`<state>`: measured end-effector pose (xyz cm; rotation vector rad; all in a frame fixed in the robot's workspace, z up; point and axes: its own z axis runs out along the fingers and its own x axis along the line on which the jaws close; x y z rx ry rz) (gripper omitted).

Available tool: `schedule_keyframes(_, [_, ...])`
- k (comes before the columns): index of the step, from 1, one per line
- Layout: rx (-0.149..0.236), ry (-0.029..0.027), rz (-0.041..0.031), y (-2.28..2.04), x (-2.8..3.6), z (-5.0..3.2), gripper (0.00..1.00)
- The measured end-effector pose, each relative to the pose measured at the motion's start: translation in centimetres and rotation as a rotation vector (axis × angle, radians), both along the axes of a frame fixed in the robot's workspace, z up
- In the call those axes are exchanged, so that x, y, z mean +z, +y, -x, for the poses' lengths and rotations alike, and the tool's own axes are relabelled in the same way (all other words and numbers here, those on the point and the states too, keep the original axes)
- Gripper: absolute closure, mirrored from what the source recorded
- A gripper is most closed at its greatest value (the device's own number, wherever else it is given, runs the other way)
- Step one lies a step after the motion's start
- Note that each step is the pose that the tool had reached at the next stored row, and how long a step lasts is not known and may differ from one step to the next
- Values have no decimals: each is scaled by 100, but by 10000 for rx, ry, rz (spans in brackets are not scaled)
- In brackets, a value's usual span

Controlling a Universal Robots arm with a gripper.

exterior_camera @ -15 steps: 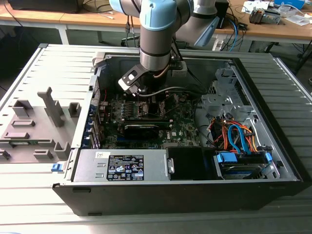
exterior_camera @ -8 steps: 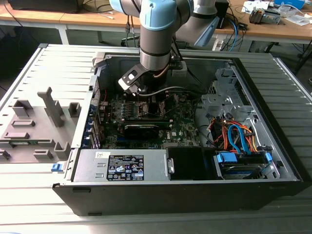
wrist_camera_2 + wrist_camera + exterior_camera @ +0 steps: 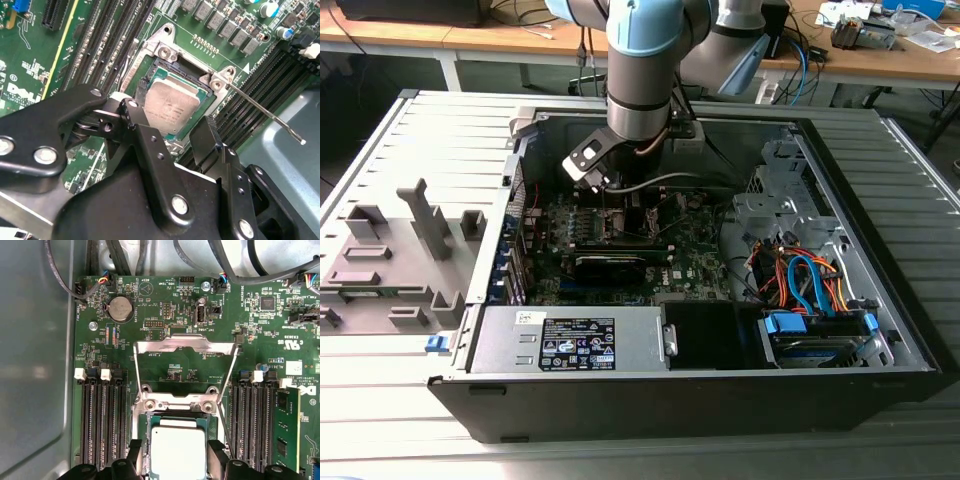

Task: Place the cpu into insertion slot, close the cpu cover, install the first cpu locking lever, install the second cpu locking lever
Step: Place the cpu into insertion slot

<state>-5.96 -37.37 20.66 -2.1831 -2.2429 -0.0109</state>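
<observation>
End effector (image 3: 176,456) hangs low over the motherboard (image 3: 165,305) inside the computer case (image 3: 880,300). Its fingers (image 3: 134,117) are spread wide to either side of the cpu (image 3: 178,447), seemingly just clear of its edges. The cpu lies flat in the insertion slot (image 3: 175,406). The cpu cover (image 3: 185,344) is swung open, and a locking lever (image 3: 265,112) juts free beside the slot.

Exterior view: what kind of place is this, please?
Probably an electronics or robotics lab: a robot arm reaches into an open computer case on a slatted grey table, with cable-strewn wooden workbenches behind.
</observation>
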Motion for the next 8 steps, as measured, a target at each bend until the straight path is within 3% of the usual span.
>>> schedule_keyframes(8, [0, -1, 0, 0, 47, 0, 38])
